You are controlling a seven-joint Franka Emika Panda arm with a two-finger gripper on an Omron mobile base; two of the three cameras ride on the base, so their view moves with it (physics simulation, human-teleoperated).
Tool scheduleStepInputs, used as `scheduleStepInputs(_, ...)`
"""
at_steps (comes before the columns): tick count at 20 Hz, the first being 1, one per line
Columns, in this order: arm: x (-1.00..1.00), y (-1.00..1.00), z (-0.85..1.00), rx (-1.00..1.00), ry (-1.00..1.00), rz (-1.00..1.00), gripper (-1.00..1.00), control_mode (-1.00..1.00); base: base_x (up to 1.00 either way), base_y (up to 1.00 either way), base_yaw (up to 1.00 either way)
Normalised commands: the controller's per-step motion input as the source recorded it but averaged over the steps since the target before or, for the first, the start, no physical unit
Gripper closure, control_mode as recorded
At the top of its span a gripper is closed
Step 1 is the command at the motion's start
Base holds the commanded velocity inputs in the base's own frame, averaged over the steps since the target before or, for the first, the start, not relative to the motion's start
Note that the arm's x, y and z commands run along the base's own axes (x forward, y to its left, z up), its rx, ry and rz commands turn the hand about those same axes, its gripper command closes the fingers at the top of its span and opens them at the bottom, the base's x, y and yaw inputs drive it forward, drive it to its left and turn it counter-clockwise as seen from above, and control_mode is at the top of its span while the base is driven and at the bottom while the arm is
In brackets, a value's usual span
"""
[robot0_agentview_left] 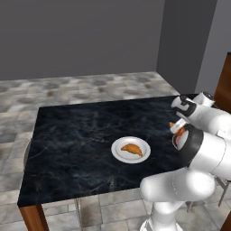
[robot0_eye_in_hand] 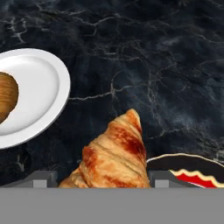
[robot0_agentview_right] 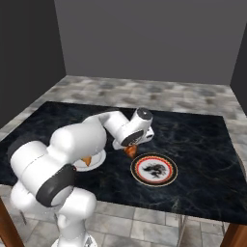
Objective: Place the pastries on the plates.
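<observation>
tool [robot0_eye_in_hand: 112, 175]: golden-orange crescent croissant [robot0_eye_in_hand: 114, 153] held between fingers, above dark marble tabletop [robot0_eye_in_hand: 166, 65]
target: red-and-dark patterned-rim plate [robot0_agentview_right: 154, 169] just beside
done: other croissant [robot0_agentview_left: 131, 149] on plain white plate [robot0_agentview_left: 118, 152]
risk: early release, pastry dropped on rim or tabletop

Tabletop [robot0_agentview_left: 67, 135] of black marble with pale veining, carried on brown wooden legs above a grey stone-tile floor [robot0_agentview_left: 81, 88]. Lying directly on it: a plain white plate [robot0_agentview_left: 118, 152] near the front edge, and, just to that plate's right in the right base view, a patterned plate [robot0_agentview_right: 154, 169] with red and dark rim.
</observation>
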Motion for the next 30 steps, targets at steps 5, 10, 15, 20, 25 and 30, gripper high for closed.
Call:
scheduleStepInputs(5,-0.41,-0.27,0.00,0.00,0.00,0.00,1.00,-1.00,0.00,0.00,0.00)
scheduleStepInputs(10,-0.28,-0.39,0.00,0.00,0.00,-0.01,1.00,-1.00,0.00,0.00,0.00)
scheduleStepInputs(15,-0.14,-0.44,0.00,0.00,0.00,-0.01,1.00,-1.00,0.00,0.00,0.00)
scheduleStepInputs(20,0.00,-0.47,0.00,0.00,0.01,0.00,1.00,-1.00,0.00,0.00,0.00)
scheduleStepInputs(25,0.00,-0.35,-0.06,0.00,0.00,0.00,1.00,-1.00,0.00,0.00,0.00)
scheduleStepInputs(30,0.00,-0.11,-0.25,0.00,0.00,0.00,1.00,-1.00,0.00,0.00,0.00)
